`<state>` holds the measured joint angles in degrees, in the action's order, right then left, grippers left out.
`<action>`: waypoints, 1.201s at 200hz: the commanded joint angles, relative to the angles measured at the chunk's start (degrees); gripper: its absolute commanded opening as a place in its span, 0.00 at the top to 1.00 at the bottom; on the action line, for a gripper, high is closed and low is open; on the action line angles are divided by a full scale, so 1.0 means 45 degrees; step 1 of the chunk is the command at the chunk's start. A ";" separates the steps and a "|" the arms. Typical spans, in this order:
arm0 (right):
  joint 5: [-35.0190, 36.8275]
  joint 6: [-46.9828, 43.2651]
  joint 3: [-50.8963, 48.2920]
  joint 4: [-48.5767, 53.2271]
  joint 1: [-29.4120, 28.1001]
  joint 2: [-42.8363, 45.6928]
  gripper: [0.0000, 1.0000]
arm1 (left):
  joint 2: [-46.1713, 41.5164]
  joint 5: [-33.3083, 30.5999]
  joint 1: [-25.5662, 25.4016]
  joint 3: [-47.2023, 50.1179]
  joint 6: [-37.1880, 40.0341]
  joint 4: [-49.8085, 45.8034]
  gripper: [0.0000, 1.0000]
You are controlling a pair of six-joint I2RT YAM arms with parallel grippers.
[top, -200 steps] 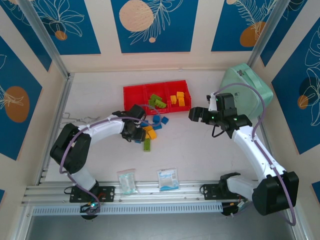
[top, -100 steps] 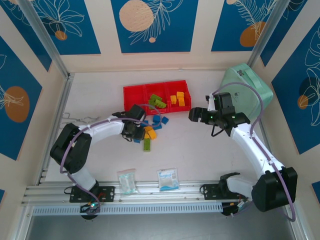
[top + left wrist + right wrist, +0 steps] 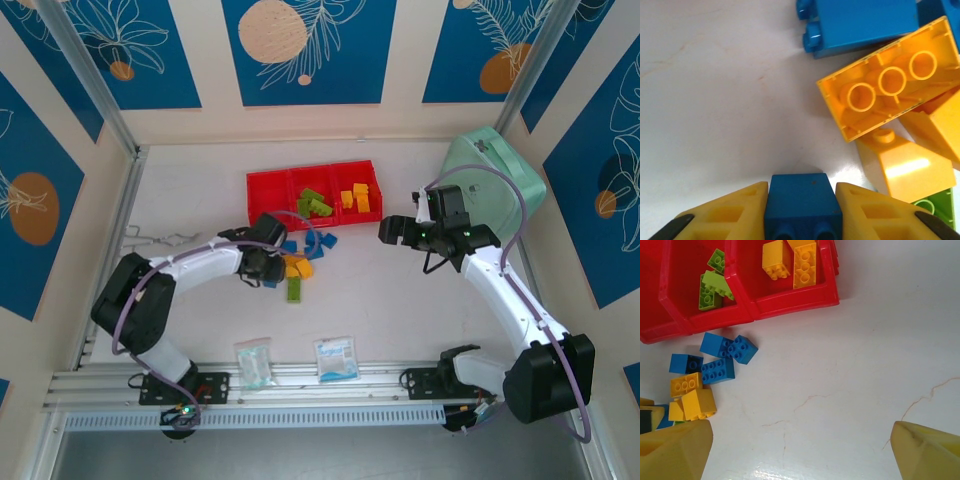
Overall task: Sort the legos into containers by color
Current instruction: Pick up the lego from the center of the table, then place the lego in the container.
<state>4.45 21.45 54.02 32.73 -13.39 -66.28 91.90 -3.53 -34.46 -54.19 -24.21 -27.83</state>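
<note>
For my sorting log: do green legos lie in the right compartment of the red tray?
No, the right compartment holds orange-yellow legos; the green legos lie in the middle one.

Left gripper: I see its jaws go from partly open to clamped on a blue brick, with a finger now pressed to each side. The left arm swings its elbow out toward the near left corner of the table. The gripper itself draws slightly toward the near edge.

tray: green legos, yellow legos | blue legos beside | gripper spread
</note>
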 commanded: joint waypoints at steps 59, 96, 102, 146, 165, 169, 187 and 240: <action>0.0105 0.0373 0.0515 0.0442 -0.0459 -0.0134 0.08 | -0.2505 -0.1365 0.1146 -0.0884 -0.1340 -0.0130 0.79; 0.0180 0.0489 0.0487 0.0690 -0.1072 -0.0110 0.08 | -0.1101 -0.1364 0.2059 -0.3059 -0.1034 0.0106 0.78; 0.0230 0.0489 0.0431 0.0728 -0.1152 -0.0043 0.08 | -0.0705 -0.1320 0.2166 -0.3486 -0.0997 0.0125 0.78; 0.0598 0.0493 -0.0547 0.0841 -0.1371 0.1098 0.08 | 0.2363 -0.1315 0.2534 -0.6836 -0.0550 0.0011 0.79; 0.0669 0.0461 -0.0754 0.1022 -0.1354 0.1509 0.08 | 0.3637 -0.1040 0.2742 -0.7911 -0.0498 0.0079 0.78; 0.0626 0.0467 -0.0769 0.1045 -0.1357 0.1569 0.08 | 0.3882 -0.0973 0.2798 -0.8102 -0.0467 0.0103 0.78; 0.0335 0.0487 -0.0784 0.1082 -0.1381 0.1720 0.08 | 0.4934 -0.0656 0.2963 -0.8943 -0.0581 -0.0043 0.78; 0.0204 0.0475 -0.0773 0.1066 -0.1439 0.1673 0.07 | 0.5789 -0.0463 0.3009 -0.9376 -0.0808 0.0140 0.67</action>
<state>6.22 22.98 51.05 36.80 -19.51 -59.13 118.19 -6.94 -21.23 -94.63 -28.03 -27.14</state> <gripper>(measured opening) 0.925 0.298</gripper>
